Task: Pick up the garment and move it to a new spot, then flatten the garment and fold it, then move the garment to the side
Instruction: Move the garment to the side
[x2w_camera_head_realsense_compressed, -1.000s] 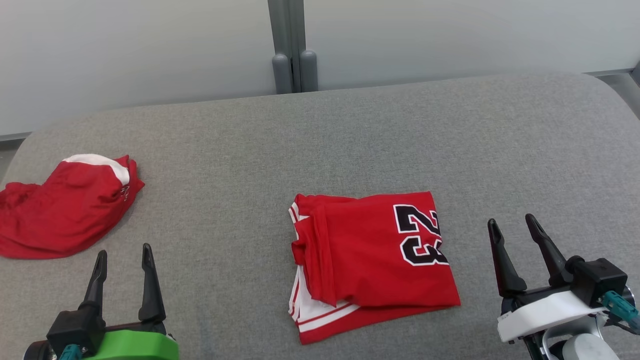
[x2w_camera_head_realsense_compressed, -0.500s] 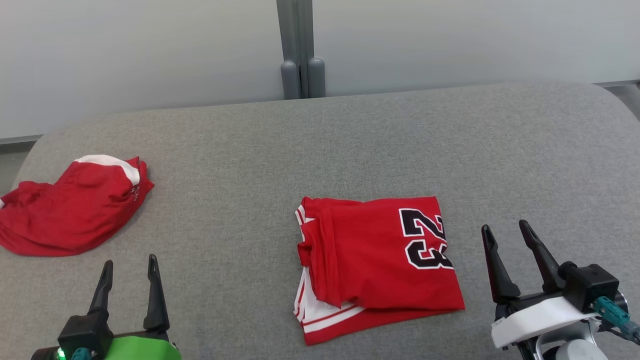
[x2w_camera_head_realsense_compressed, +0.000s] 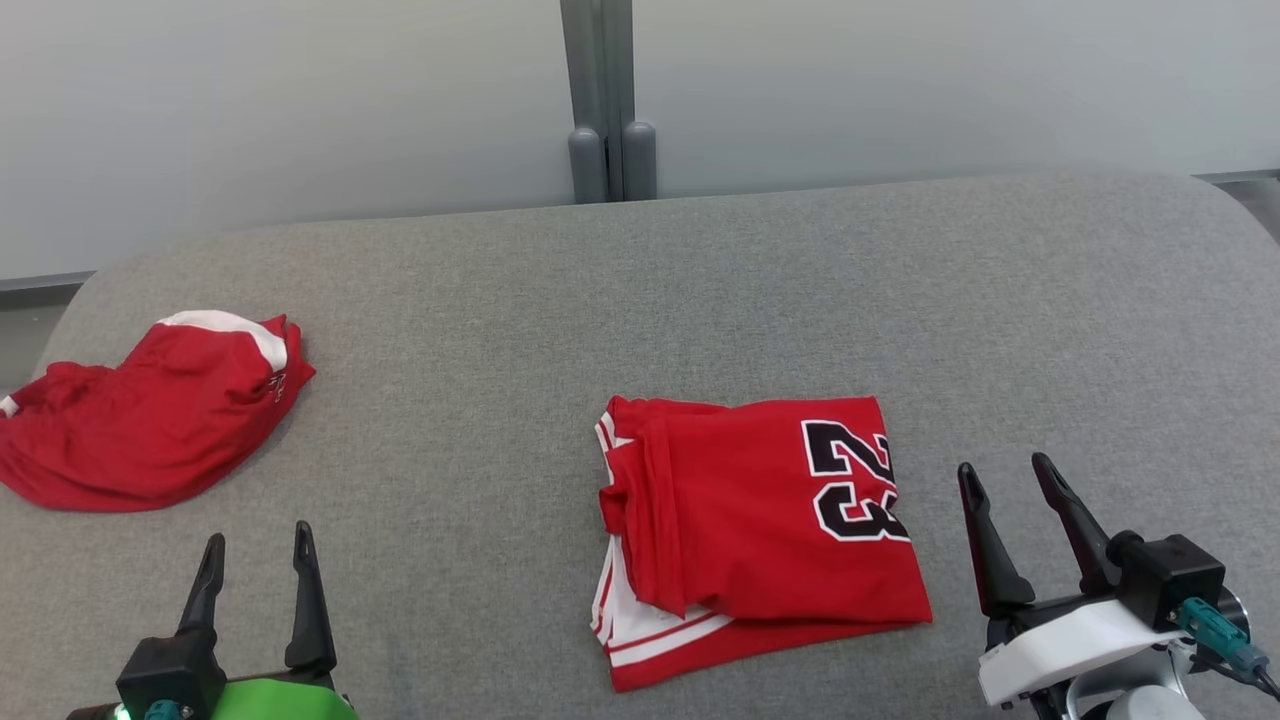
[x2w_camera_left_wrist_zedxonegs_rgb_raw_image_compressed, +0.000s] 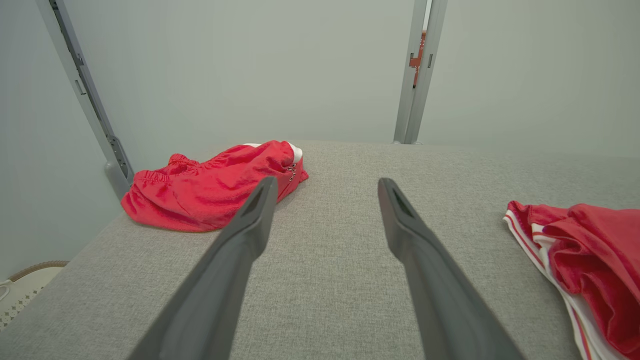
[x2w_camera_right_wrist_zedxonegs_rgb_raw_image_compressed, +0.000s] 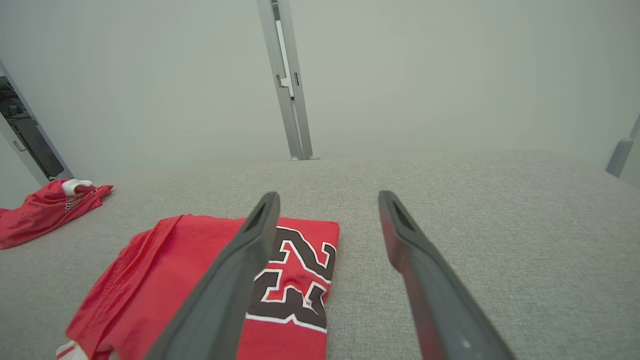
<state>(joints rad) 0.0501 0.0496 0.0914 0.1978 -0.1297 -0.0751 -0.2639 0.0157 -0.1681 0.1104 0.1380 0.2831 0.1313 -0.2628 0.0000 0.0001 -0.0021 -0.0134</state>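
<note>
Jersey (x2w_camera_head_realsense_compressed: 760, 530), one, folded (crumpled red heap (x2w_camera_head_realsense_compressed: 150, 420), one, well apart)

Head camera looks down on the grey surface (x2w_camera_head_realsense_compressed: 500, 300); low wrist cameras face the wall (x2w_camera_left_wrist_zedxonegs_rgb_raw_image_compressed: 250, 75), sharing the jersey (x2w_camera_head_realsense_compressed: 760, 530).

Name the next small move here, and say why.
Probably swing the right gripper left and down onto the jersey's right edge to grip it. The jersey lies folded in the middle, not yet moved aside. The right gripper stands open and empty just beside that edge; the left gripper, also open, is farther off.
</note>
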